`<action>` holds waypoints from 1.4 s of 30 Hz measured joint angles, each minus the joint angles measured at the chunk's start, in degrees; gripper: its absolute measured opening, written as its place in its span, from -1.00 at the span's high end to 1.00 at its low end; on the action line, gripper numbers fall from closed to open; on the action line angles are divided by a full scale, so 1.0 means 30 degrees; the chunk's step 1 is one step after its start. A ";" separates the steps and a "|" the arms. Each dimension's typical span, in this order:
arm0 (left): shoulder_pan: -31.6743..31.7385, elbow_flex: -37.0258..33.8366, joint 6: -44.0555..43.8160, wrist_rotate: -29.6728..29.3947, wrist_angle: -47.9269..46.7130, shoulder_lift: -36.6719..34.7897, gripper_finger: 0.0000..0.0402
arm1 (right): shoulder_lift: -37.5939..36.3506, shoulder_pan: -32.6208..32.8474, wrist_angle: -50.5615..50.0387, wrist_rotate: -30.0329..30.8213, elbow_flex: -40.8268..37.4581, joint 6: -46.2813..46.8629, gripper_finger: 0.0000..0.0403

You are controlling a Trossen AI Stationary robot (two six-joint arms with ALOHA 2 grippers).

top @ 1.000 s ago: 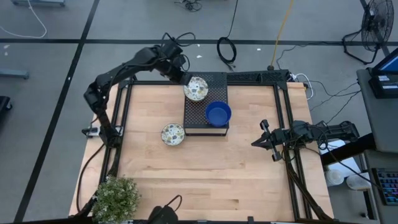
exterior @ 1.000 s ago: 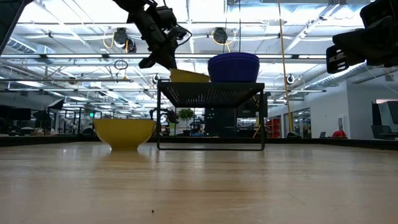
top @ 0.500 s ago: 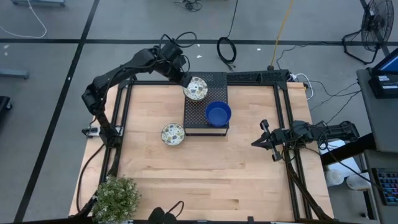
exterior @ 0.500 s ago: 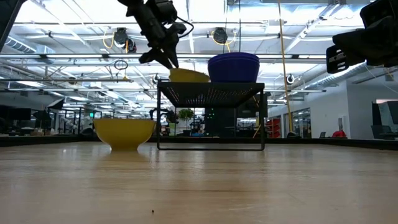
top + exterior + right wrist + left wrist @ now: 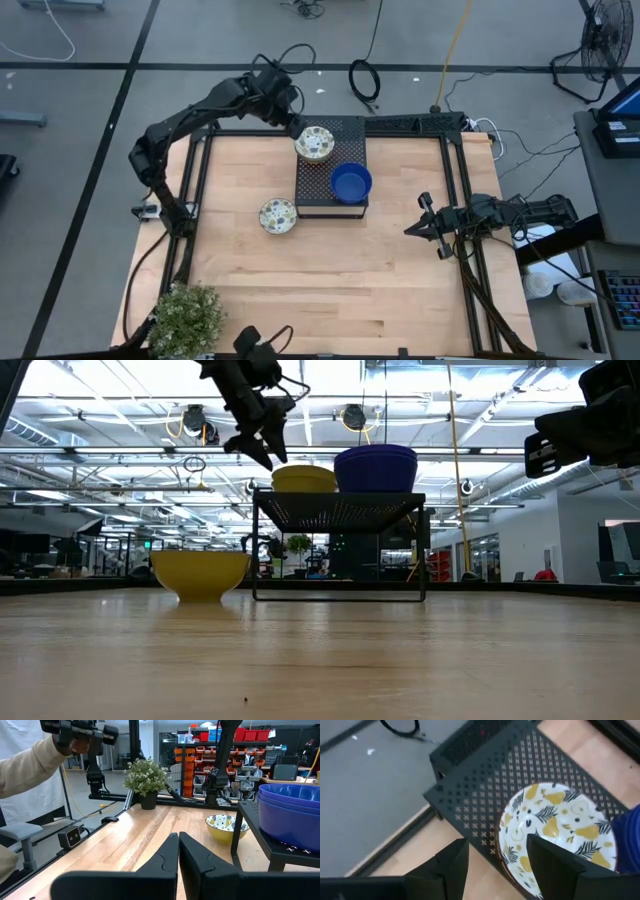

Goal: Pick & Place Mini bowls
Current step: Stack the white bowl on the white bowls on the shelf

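A cream floral mini bowl (image 5: 317, 143) (image 5: 555, 825) sits upright on the far left corner of the black perforated box (image 5: 330, 195). Blue mini bowls (image 5: 351, 182) (image 5: 290, 802) stand stacked beside it on the box. Another floral mini bowl (image 5: 278, 215) (image 5: 200, 573) rests on the table, left of the box. My left gripper (image 5: 296, 127) (image 5: 495, 845) hovers open just above and to the far left of the bowl on the box; the low view shows it (image 5: 262, 448) clear of the rim. My right gripper (image 5: 420, 226) (image 5: 178, 840) waits shut near the table's right edge.
A potted plant (image 5: 187, 315) stands at the near left corner of the table. In the right wrist view a person's sleeve (image 5: 25, 770) shows beyond the table's left side. Bare wood lies between the box and the near edge.
My left gripper has opened and let go of the floral bowl, then drawn up and toward the far left. The bowl, tilted in the fingers a second ago, has settled level on the box.
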 joint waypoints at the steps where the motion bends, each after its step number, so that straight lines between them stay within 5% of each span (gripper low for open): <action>1: 0.0000 0.0000 -0.0007 -0.0059 0.0043 -0.0165 -0.01 | 0.0000 -0.0005 -0.0001 0.0000 -0.0003 -0.0003 1.00; 6: -0.1012 0.0000 0.0067 -0.0175 0.0041 -0.1239 0.04 | 0.0000 0.0000 -0.0003 0.0000 0.0002 -0.0003 1.00; 17: -0.6622 -0.0087 0.1286 -0.2081 -0.1161 -0.3056 0.05 | 0.0000 -0.0002 0.0000 0.0000 -0.0003 -0.0003 1.00; 26: -0.9932 -0.0276 -0.0313 -0.2508 -0.7752 -0.3362 0.05 | 0.0007 0.0000 0.0058 0.0000 -0.0002 -0.0003 1.00; 32: -1.1365 -0.3102 -0.1695 -0.4491 -0.8474 -0.3540 0.05 | 0.0002 -0.0002 0.0095 -0.0007 -0.0003 -0.0003 1.00; 42: -1.0238 -0.9664 -0.1455 -0.4115 -0.4884 -0.4937 0.05 | 0.0002 -0.0007 0.0121 -0.0007 -0.0001 -0.0003 1.00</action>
